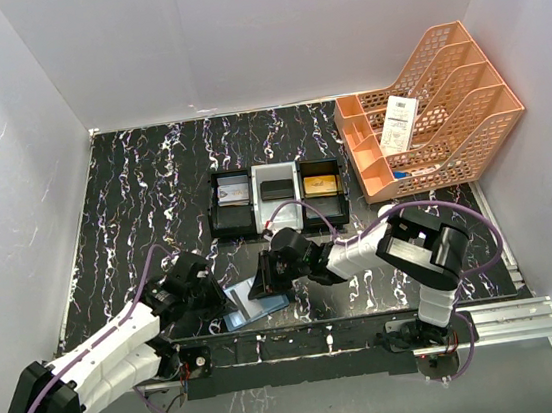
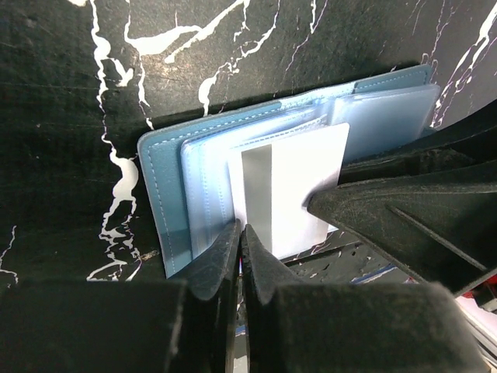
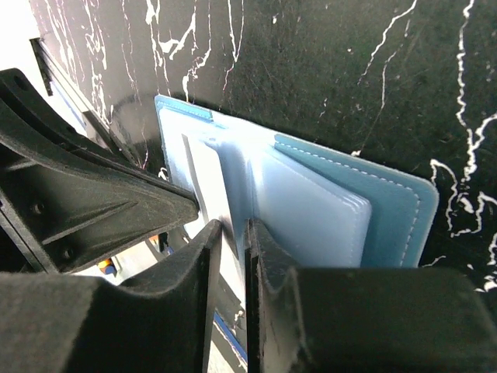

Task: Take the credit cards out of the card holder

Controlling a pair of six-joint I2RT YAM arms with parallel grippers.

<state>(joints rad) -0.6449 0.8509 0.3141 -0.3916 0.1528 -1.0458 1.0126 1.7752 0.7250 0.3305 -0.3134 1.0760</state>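
The teal-blue card holder (image 1: pixel 256 308) lies open near the table's front edge, its pale clear pockets (image 2: pixel 210 179) facing up. A greyish-white credit card (image 2: pixel 291 186) sticks partway out of a pocket toward the near edge. My left gripper (image 2: pixel 242 231) is shut, its tips over the holder at that card's left edge. My right gripper (image 3: pixel 235 227) reaches in from the other side, its jaws narrowed onto the edge of the card (image 3: pixel 206 175). In the top view the two grippers (image 1: pixel 222 296) (image 1: pixel 265 283) meet over the holder.
A black-and-white three-compartment tray (image 1: pixel 278 224) with cards in it stands just behind the grippers. An orange file rack (image 1: pixel 449 135) holding a white barcoded slip (image 1: pixel 399 123) stands at the back right. White walls close in three sides.
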